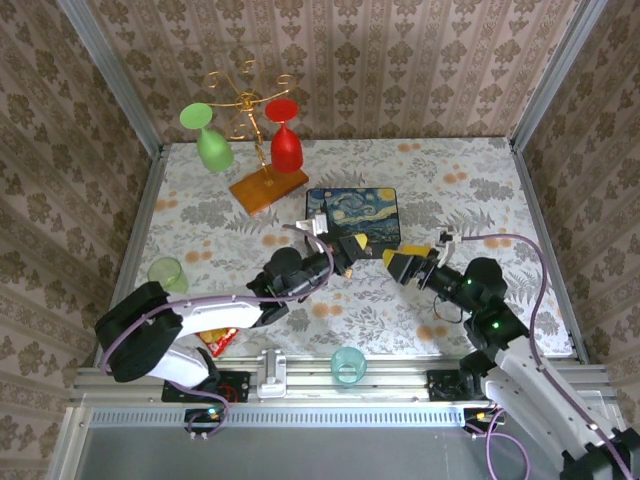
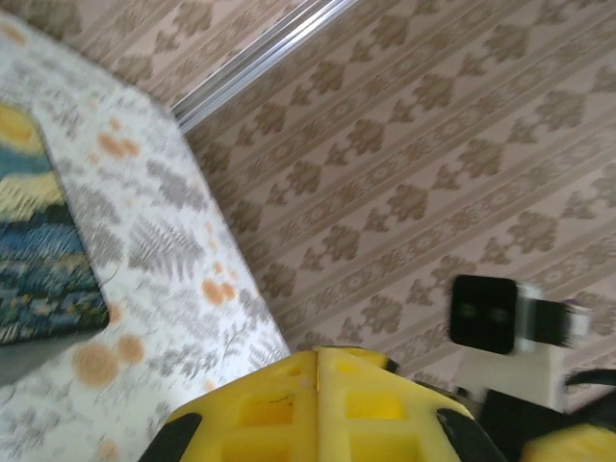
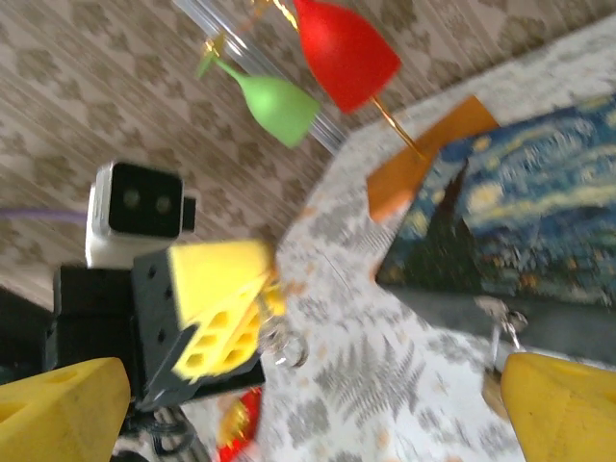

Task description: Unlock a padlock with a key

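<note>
My left claw (image 3: 258,289) is pinched shut, its yellow fingers meeting in a seam in its own wrist view. At its tip is what I take to be the key (image 3: 273,298): a small silvery blur. From above, it sits at about 9 o'clock of my right claw (image 1: 403,262), close by. The painted box (image 1: 350,215) lies at 12 o'clock of both.

My right claw is spread wide with nothing between its fingers, and the padlock hangs on the front of the painted box.

So I judge the job barely begun. The right claw must take the key from the left and pinch its head so that the blade sticks out. The left should hold steady with the key turned toward 3 o'clock. A loosely held key would swing away from the right claw.
</note>
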Motion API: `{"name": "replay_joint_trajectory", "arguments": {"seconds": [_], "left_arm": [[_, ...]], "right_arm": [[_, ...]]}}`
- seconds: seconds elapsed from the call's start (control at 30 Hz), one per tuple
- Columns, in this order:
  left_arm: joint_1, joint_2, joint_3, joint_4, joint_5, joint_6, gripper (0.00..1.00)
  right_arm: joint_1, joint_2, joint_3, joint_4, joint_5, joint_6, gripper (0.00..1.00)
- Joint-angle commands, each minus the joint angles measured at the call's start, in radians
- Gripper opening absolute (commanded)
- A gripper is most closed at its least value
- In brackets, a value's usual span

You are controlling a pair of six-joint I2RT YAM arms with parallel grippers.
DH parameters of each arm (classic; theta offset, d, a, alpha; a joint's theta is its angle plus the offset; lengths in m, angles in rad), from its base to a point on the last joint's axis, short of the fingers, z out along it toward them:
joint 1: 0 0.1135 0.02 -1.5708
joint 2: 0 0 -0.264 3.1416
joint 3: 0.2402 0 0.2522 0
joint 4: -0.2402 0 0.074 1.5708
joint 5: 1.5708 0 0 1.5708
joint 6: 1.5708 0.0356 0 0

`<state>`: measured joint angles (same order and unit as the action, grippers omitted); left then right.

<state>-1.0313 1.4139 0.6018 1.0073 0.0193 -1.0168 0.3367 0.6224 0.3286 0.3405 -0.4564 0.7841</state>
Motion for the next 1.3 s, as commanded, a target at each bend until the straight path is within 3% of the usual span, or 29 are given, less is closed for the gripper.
{"name": "replay_joint_trajectory", "arguments": {"seconds": [0.0,0.17,0.43,0.77,0.97,1.1,1.27], "left_arm": [[-0.001,-0.013,-0.023,0.154,-0.002,0.028,0.00],[-0.009,0.005,-0.003,0.202,0.019,0.002,0.00],[-0.034,0.021,-0.017,0.272,-0.021,0.034,0.00],[-0.043,-0.007,-0.028,0.272,-0.056,0.079,0.00],[-0.057,-0.019,-0.045,0.277,-0.091,0.101,0.00],[-0.055,-0.028,-0.047,0.279,-0.101,0.108,0.00],[-0.055,-0.016,-0.041,0.280,-0.090,0.100,0.00]], "right_arm": [[-0.022,0.120,-0.018,0.412,-0.205,0.212,1.00],[0.013,0.245,0.006,0.620,-0.210,0.273,0.99],[0.079,0.290,0.025,0.641,-0.196,0.292,0.89],[0.127,0.376,0.038,0.802,-0.179,0.374,0.49],[0.136,0.369,0.027,0.805,-0.162,0.380,0.35],[0.137,0.352,0.007,0.791,-0.152,0.382,0.33],[0.137,0.330,-0.011,0.783,-0.142,0.382,0.18]]}}
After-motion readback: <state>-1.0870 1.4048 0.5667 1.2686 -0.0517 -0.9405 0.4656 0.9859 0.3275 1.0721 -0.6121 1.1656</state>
